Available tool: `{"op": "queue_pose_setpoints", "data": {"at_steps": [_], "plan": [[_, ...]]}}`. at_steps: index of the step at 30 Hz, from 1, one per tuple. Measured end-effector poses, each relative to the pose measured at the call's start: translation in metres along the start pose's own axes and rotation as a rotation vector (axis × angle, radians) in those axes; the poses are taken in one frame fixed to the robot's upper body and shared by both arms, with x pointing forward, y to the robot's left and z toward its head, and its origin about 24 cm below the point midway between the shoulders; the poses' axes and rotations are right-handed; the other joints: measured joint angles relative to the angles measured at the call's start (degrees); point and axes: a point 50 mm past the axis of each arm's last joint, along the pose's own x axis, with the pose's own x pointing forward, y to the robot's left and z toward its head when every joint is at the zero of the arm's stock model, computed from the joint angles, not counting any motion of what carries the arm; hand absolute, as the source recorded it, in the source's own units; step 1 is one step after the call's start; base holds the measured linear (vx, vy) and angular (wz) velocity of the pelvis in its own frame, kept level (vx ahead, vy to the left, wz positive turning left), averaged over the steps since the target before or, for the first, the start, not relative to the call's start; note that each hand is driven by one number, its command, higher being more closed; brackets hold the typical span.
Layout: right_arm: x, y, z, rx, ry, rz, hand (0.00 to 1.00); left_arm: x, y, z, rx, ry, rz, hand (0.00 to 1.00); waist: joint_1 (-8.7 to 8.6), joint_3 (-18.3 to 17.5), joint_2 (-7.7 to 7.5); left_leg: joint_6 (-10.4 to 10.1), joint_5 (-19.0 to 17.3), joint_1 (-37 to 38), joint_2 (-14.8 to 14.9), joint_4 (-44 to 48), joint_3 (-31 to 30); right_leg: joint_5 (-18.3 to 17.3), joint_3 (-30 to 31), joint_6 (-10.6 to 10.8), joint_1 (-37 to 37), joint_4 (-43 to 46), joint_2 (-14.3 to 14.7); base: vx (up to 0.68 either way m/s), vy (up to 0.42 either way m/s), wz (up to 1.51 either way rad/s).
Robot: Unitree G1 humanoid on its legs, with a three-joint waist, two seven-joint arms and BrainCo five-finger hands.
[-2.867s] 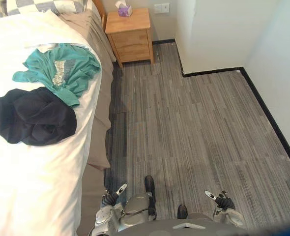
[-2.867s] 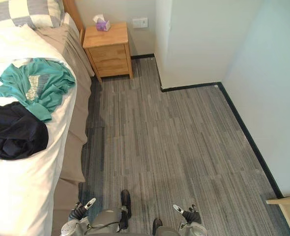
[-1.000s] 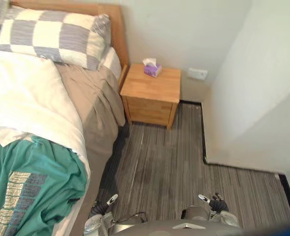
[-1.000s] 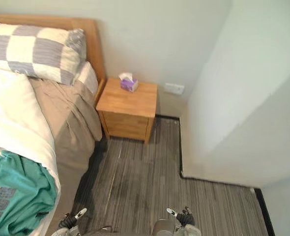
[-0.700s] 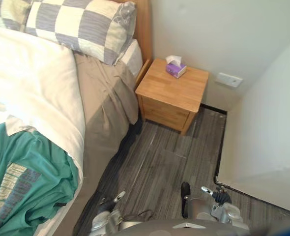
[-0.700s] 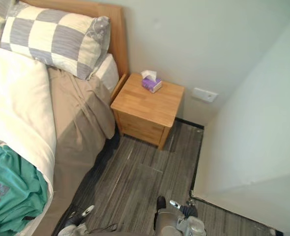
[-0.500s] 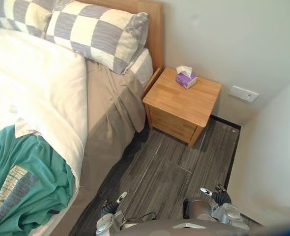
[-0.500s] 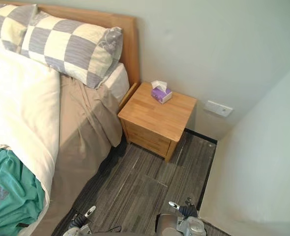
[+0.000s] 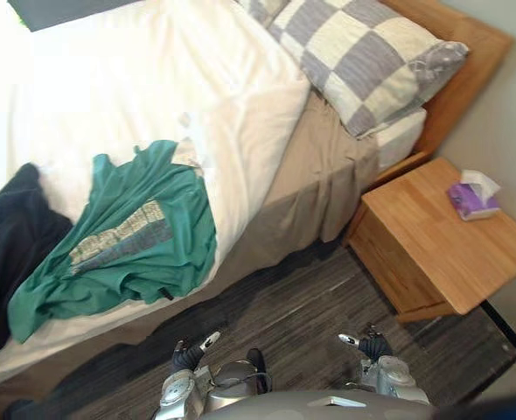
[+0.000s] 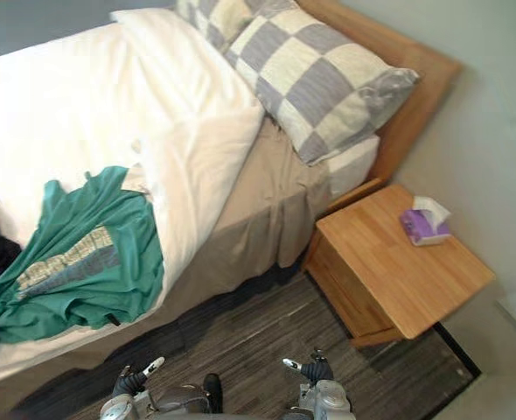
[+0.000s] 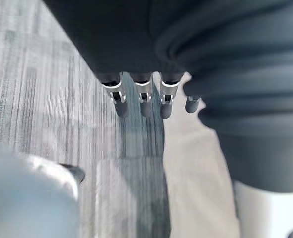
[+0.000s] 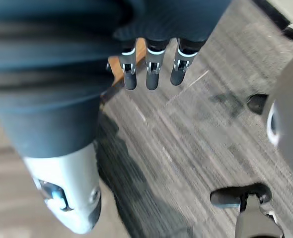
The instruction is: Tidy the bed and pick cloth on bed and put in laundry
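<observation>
– since both cloths lie loose on the bed, which step would you say is in hand?

– the approach, by my reading. the green shirt [image 9: 135, 262] is spread flat near the bed's near edge, at about 10 o'clock from the hands, and nothing touches it. the black cloth [image 9: 13, 236] is bunched just beside it, further round toward 9 o'clock, their edges touching or nearly so.

– and the hands?

– low at 6 o'clock over the floor [image 9: 310, 297]. the left hand [image 9: 188, 356] has its fingers straight and loose, holding nothing; the right hand [image 9: 367, 344] is the same, relaxed and empty.

– so what does the next move call for?

– a reach up and over the bed [image 9: 153, 79] edge toward 10 o'clock, then fingers closing on a fold of the green shirt, since it lies nearest. it is thin and flat, so i judge a pinch at a raised wrinkle will serve better than a scoop. the laundry container must then be found.

– any containers around?

– one small one: a purple tissue box [image 9: 470, 197] at 2 o'clock on the wooden nightstand [image 9: 433, 245], a white tissue standing out of its top. whether the nightstand's front opens i cannot tell. the checked pillow [image 9: 363, 57] sits at 1 o'clock against the headboard.
</observation>
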Motion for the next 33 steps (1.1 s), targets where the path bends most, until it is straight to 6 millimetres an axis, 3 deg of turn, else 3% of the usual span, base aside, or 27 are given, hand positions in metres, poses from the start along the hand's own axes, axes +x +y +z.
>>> {"op": "queue_pose_setpoints", "data": {"at_steps": [2, 5, 7, 9, 10, 11, 12, 14, 17, 18, 19, 20, 21, 23, 24, 27, 31, 33], "plan": [[0.0, 0.0, 0.0, 0.001, 0.001, -0.001, 0.0, 0.0, 0.002, -0.001, -0.003, 0.003, 0.011, 0.0, 0.09, 0.0, -0.06, -0.4, 1.0, 1.2, 0.0, -1.8, 0.0, 0.4, 0.0, 0.6, 1.0, -0.7, 0.0, 0.02, -0.107, 0.09], [-0.001, -0.003, -0.004, 0.023, 0.016, -0.015, 0.0, 0.0, 0.004, -0.006, -0.003, 0.025, 0.02, 0.0, -0.31, -0.1, -0.4, -0.6, 5.8, 4.0, -1.5, -10.8, 0.0, 0.8, -0.8, 1.3, -0.4, 0.6, 0.1, -0.03, -0.077, 0.18], [-0.001, -0.017, -0.004, 0.033, 0.019, -0.054, 0.0, -0.002, -0.001, -0.012, -0.009, 0.051, 0.01, 0.0, -1.95, -0.4, 0.95, 0.0, 6.3, 5.2, -1.4, -14.0, 0.0, 0.7, -1.6, 1.5, -3.0, 7.5, -0.5, -0.01, 0.045, 0.51], [-0.003, -0.021, -0.01, 0.061, 0.028, -0.072, 0.0, -0.002, 0.001, -0.012, 0.001, 0.056, 0.013, 0.0, -2.47, -0.1, 0.19, 0.6, 5.0, 6.5, -1.6, -14.3, -0.4, 1.1, -0.6, 1.4, -7.7, 22.4, -3.8, 0.0, 0.081, 0.52], [-0.005, -0.017, -0.012, 0.068, 0.026, -0.065, 0.0, 0.0, 0.007, -0.008, 0.028, 0.045, 0.021, 0.0, -2.3, -0.1, -0.82, 1.2, 4.9, 8.0, -2.2, -14.7, -2.3, 3.3, 2.1, -1.0, -11.7, 32.6, -6.2, 0.05, 0.031, 0.45], [-0.005, -0.014, -0.011, 0.068, 0.019, -0.056, 0.0, 0.001, 0.011, -0.006, 0.066, 0.043, 0.021, 0.0, -2.84, 0.0, -1.52, 1.7, 4.5, 8.4, -2.3, -14.8, -3.6, 1.4, 5.1, -1.5, -14.4, 37.1, -6.4, 0.11, -0.001, 0.67], [-0.006, -0.01, -0.009, 0.06, 0.006, -0.042, 0.0, 0.003, 0.015, -0.003, 0.088, 0.038, 0.026, 0.0, -3.2, -0.1, -2.34, 1.9, 4.2, 8.4, -1.9, -14.6, -5.4, -3.2, 8.2, -1.5, -17.1, 37.9, -5.1, 0.14, -0.002, 0.79], [-0.006, -0.011, -0.006, 0.057, -0.01, -0.043, 0.0, 0.003, 0.015, -0.003, 0.088, 0.038, 0.026, 0.0, -3.23, 0.1, -1.98, 1.7, 4.3, 8.4, -0.7, -14.4, -7.1, -6.0, 11.3, -1.2, -20.5, 34.5, -2.1, 0.15, -0.005, 0.66], [-0.006, -0.012, -0.004, 0.036, -0.028, -0.039, 0.0, 0.003, 0.017, -0.004, 0.119, 0.043, 0.029, 0.0, -3.43, 0.2, -1.32, 0.4, 4.2, 8.4, 0.5, -13.9, -10.0, -5.3, 17.6, -0.7, -22.2, 19.8, 3.0, 0.13, -0.084, 0.57], [-0.007, -0.011, -0.006, 0.034, -0.027, -0.036, 0.0, 0.003, 0.018, -0.004, 0.114, 0.043, 0.037, 0.0, -3.33, 0.0, -1.74, -0.5, 3.8, 8.2, 0.1, -13.9, -10.4, -2.7, 20.5, -1.7, -21.9, 12.5, 3.9, 0.09, -0.127, 0.41], [-0.008, -0.01, -0.008, 0.035, -0.022, -0.033, 0.0, 0.003, 0.02, -0.004, 0.105, 0.043, 0.048, 0.0, -3.25, -0.3, -2.54, -1.0, 3.3, 8.2, -0.6, -14.0, -10.2, -0.2, 21.4, -2.3, -21.8, 9.6, 3.5, 0.13, -0.193, 0.42], [-0.008, -0.008, -0.007, 0.05, -0.03, -0.03, 0.0, 0.003, 0.019, -0.006, 0.077, 0.06, 0.061, 0.0, -3.32, -0.5, -2.28, -1.9, 1.7, 9.2, 0.6, -13.5, -6.5, 2.9, 20.4, -3.2, -20.8, 9.3, 3.4, 0.18, -0.178, 0.33], [-0.01, -0.016, -0.008, 0.043, -0.033, -0.049, 0.0, 0.001, 0.014, -0.013, 0.049, 0.079, 0.06, 0.0, -3.35, -1.1, -0.72, -2.6, 1.9, 9.3, 3.1, -12.6, 1.3, 2.7, 19.1, -3.4, -19.7, 7.7, 4.2, 0.21, -0.182, 0.31], [-0.01, -0.026, -0.005, 0.026, -0.042, -0.068, 0.0, -0.002, 0.0, -0.019, 0.009, 0.092, 0.038, 0.0, -3.36, -1.3, 1.8, -5.6, 2.6, 10.5, 5.1, -13.1, 2.7, 2.6, 18.7, -3.6, -18.6, 6.8, 5.7, 0.23, -0.13, 0.11], [-0.01, -0.027, -0.005, 0.023, -0.042, -0.071, 0.0, -0.003, -0.003, -0.02, 0.001, 0.094, 0.031, 0.0, -3.3, -1.4, 2.33, -6.0, 2.6, 11.0, 5.6, -13.4, 3.1, 2.7, 18.6, -3.7, -17.9, 6.1, 6.4, 0.24, -0.108, -0.06], [-0.012, -0.024, -0.011, 0.083, -0.032, -0.075, 0.0, -0.003, -0.008, -0.019, -0.006, 0.086, 0.017, 0.0, -3.4, -1.7, 1.99, -6.8, 2.8, 13.6, 6.7, -15.0, 4.7, 2.8, 18.2, -4.0, -14.7, 3.2, 8.1, 0.18, -0.056, -0.07], [-0.019, -0.029, -0.015, 0.163, -0.045, -0.109, 0.0, -0.002, 0.0, -0.017, -0.02, 0.083, 0.044, 0.0, -3.21, -2.3, 0.4, -7.2, 2.6, 14.3, 6.6, -15.0, 6.5, 3.3, 18.3, -3.6, -12.9, 0.8, 7.8, 0.12, 0.013, -0.03], [-0.025, -0.037, -0.002, 0.185, -0.129, -0.129, 0.0, -0.003, 0.004, -0.018, -0.023, 0.081, 0.052, 0.0, -3.25, -2.5, 0.2, -7.2, 2.5, 14.4, 6.2, -15.0, 7.2, 4.2, 18.3, -3.3, -12.4, -0.7, 7.4, 0.06, 0.05, -0.07]]}}
